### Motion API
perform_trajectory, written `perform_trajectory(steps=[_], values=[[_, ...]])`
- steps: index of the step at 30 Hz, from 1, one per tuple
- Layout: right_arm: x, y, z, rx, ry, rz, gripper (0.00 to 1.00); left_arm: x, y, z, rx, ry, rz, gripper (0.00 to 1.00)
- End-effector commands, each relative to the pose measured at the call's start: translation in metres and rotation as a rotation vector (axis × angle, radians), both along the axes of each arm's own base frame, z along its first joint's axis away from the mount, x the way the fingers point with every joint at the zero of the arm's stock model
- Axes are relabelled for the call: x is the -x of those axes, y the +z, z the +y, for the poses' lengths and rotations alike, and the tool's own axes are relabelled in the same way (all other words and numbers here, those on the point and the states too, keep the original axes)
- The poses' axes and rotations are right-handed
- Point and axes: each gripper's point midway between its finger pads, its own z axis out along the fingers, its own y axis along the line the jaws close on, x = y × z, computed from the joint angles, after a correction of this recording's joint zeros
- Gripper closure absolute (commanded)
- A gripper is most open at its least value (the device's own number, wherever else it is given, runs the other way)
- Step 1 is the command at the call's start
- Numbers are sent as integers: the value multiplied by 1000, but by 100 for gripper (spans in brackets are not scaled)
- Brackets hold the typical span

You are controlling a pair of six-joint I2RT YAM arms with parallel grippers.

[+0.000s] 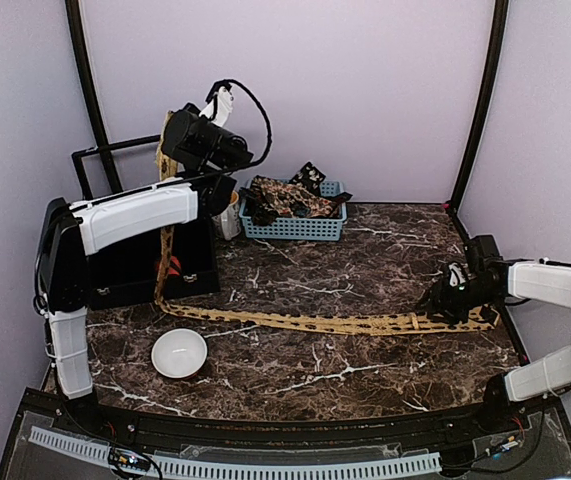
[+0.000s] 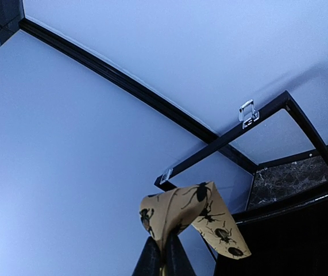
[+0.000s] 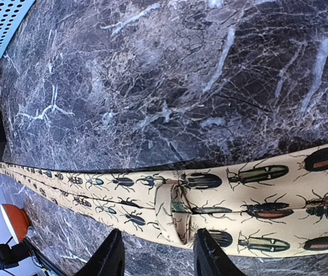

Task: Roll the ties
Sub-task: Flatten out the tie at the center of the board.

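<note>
A mustard-tan tie point(image 1: 315, 323) printed with beetles lies flat across the marble table point(image 1: 365, 260). Its narrow part climbs steeply at the left to my raised left gripper point(image 1: 172, 150). In the left wrist view that gripper point(image 2: 164, 260) is shut on the tie's end point(image 2: 204, 213), which flops over above the fingers. My right gripper point(image 1: 447, 300) hovers low over the tie's wide end near the right edge. Its fingers point(image 3: 109, 253) stand open astride the tie point(image 3: 255, 195), with the keeper loop point(image 3: 175, 210) between them. Dark printed ties point(image 1: 285, 197) fill the basket.
A pale blue basket point(image 1: 295, 230) stands at the back centre with a small cup point(image 1: 230, 215) beside it. A black case point(image 1: 125, 270) sits under the left arm. A white bowl point(image 1: 179, 352) rests near the front left, close to the tie.
</note>
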Motion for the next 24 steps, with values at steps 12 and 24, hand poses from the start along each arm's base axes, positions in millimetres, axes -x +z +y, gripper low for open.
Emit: perform_trajectory(steps=[12, 24], values=[[-5, 13, 2, -23, 0, -31, 58, -11, 28, -112, 59, -643, 72, 96], [2, 11, 3, -36, -6, -25, 58, 79, -104, -150, 699, -856, 639, 100]])
